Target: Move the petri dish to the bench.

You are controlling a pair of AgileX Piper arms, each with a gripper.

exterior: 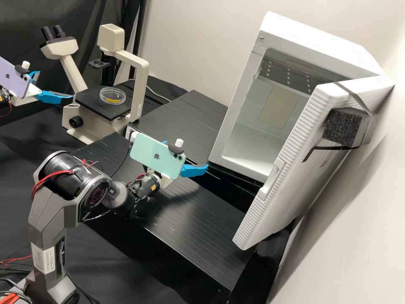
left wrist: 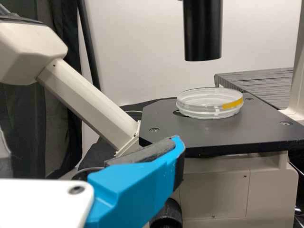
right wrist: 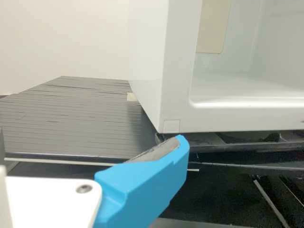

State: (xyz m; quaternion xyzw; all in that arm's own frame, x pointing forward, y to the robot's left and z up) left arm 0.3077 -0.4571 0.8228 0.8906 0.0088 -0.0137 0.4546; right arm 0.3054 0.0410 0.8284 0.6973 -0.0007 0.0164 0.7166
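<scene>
My left gripper (exterior: 56, 84) is released, its fingers parted, near the cream metal microscope (exterior: 137, 74). The clear, round plastic petri dish (exterior: 112, 96) with a yellow strip lies on the microscope's flat black stage (exterior: 90, 101). My right gripper (exterior: 186, 155), also released, points towards the white box-shaped cabinet (exterior: 242, 101), door (exterior: 291, 164) open.

Bright pale wall (exterior: 194, 46), soft shadow beside the white door (exterior: 295, 169), dim black drapes (exterior: 21, 25), faint sheen on the bench (exterior: 202, 228)
</scene>
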